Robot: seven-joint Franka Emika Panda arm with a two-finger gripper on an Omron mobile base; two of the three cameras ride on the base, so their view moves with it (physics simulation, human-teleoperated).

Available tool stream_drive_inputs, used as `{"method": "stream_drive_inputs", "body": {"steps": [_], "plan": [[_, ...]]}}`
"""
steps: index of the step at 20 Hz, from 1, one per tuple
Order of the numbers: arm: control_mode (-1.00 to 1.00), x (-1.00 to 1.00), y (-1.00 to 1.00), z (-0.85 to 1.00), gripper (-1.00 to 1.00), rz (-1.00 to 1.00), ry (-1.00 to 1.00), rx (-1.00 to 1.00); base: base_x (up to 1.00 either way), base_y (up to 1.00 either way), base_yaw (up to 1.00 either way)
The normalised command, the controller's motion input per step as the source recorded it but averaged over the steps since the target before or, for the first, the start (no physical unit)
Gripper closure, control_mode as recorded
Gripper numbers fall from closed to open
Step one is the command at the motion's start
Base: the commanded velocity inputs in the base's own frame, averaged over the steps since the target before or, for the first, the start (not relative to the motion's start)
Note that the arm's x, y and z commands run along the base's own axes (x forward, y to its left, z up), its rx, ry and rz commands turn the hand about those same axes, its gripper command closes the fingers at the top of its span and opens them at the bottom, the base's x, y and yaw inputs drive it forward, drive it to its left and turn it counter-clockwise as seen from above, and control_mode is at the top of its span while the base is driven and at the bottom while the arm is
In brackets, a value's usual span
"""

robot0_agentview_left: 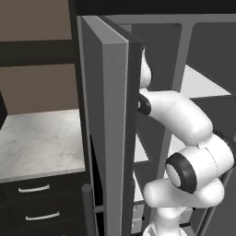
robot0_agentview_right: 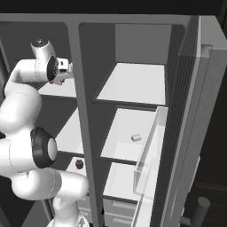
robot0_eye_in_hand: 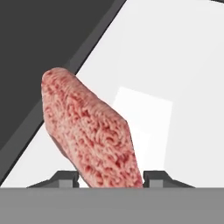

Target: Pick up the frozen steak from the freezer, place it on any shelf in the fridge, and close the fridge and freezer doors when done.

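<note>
- Steak (robot0_eye_in_hand: 89, 135) is held in the gripper above a white freezer shelf (robot0_eye_in_hand: 175, 57); in the hand view it stands tilted on edge, leaning up and to the left, one end down between the fingertips (robot0_eye_in_hand: 65, 177).
- Gripper (robot0_eye_in_hand: 110, 177): jaws narrowed, one tip on each side of the steak's lower end. How firmly the pads are pressing can't be told; the contact zone is hidden at the bottom of the hand view. No firm grip claimed.
- In the right base view the gripper (robot0_agentview_right: 60, 75) is reached into the freezer (robot0_agentview_right: 40, 128) at the upper shelf, with a bit of pink steak (robot0_agentview_right: 56, 80) showing just below the hand.
- Handling, as judgement: frozen, so it should be stiff, with no sag or squash under the pads. Likely light, as it is small.
- The surface is probably hard and a bit slick, so slip is the main risk, especially with the slab tilted.
- Best hold: across the thin dimension, on the two broad flat faces near the middle of the slab. The present hold is near one end, so it could pivot in the jaws on the move.
- Fridge (robot0_agentview_right: 133, 111) stands beside the freezer with its door open; its shelves look mostly bare, with a small white lump (robot0_agentview_right: 136, 138) on the middle one.
- Freezer door (robot0_agentview_left: 110, 129) is open and close to the arm; watch the elbow on withdrawal.
</note>
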Motion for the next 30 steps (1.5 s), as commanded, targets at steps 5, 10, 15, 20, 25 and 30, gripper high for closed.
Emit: {"method": "stream_drive_inputs", "body": {"steps": [5,10,15,20,25,30], "plan": [[-1.0,-1.0,-0.24,0.38,1.0,-0.02,-0.24,0.03,0.0,0.0,0.0],[-1.0,-1.0,-0.5,0.28,1.0,-0.09,-0.11,0.01,0.0,0.0,0.0],[-1.0,-1.0,-0.55,0.14,1.0,-0.12,0.03,0.0,0.0,0.0,0.0],[-1.0,-1.0,-0.44,0.0,1.0,-0.1,0.17,0.0,0.0,0.0,0.0],[-1.0,-0.9,-0.28,-0.05,1.0,-0.04,0.3,0.0,0.0,0.0,0.0],[-1.0,-0.21,-0.12,-0.03,1.0,0.0,0.0,0.0,0.0,0.0,0.0]]}}
